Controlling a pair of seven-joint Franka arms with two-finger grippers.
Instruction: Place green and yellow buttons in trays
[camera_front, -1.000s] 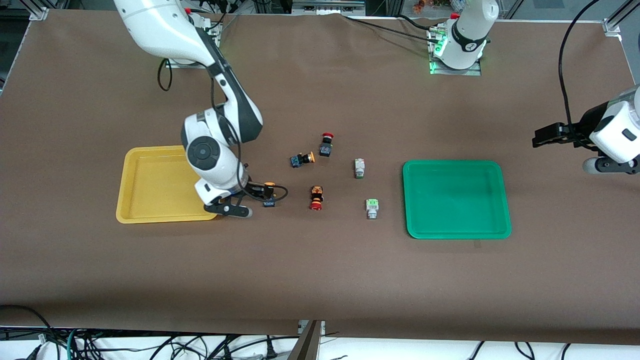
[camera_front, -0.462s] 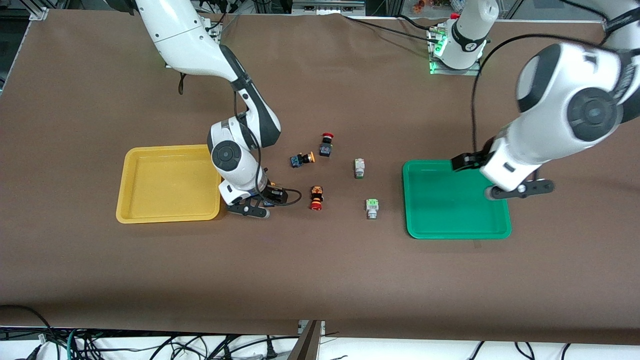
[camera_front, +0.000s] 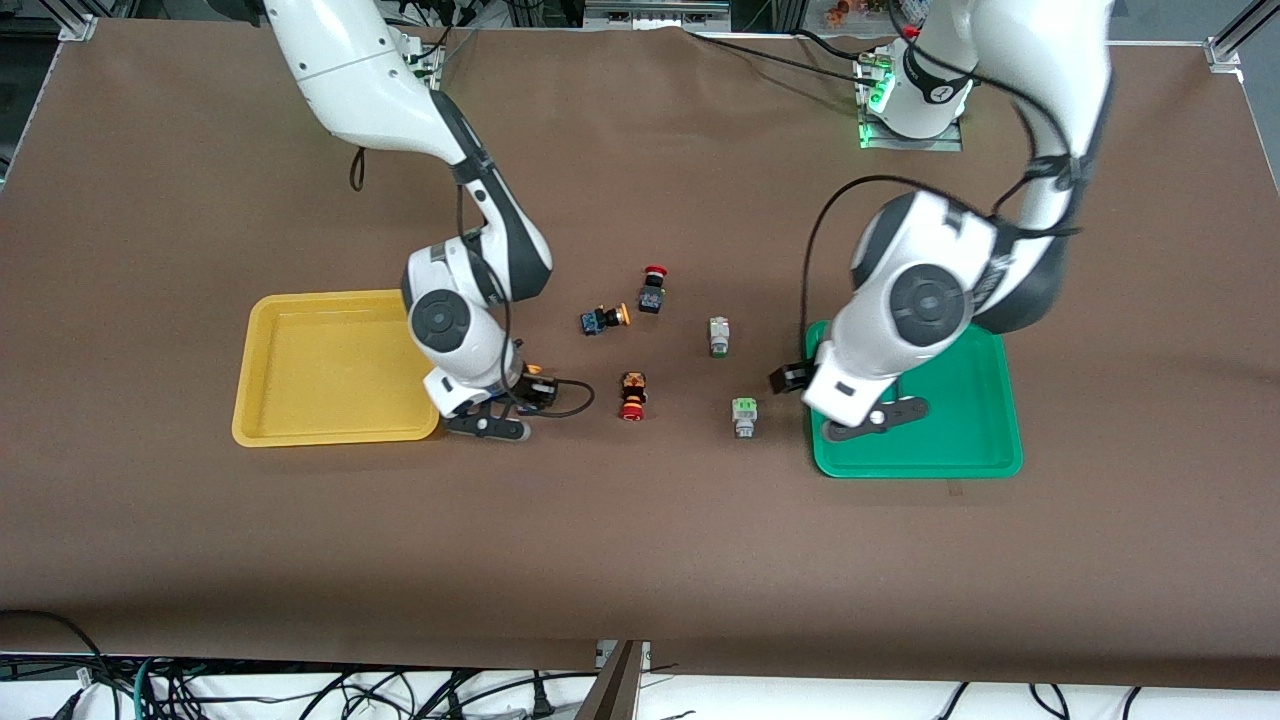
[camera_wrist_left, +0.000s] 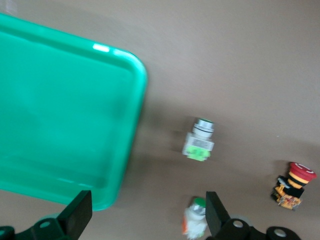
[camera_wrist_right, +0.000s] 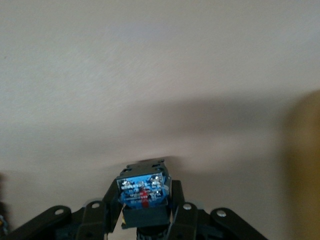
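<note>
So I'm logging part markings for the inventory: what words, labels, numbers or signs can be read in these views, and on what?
None can be read.
Blue label with red and white print, on the yellow-capped button held in the right gripper: too blurred.
Mark on the red cap of a red button: too blurred.
Round black emblem on the left arm's base: too small.

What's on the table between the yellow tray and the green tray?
Front view: between yellow tray and green tray lie five loose buttons, plus the right gripper holding a sixth.
</note>
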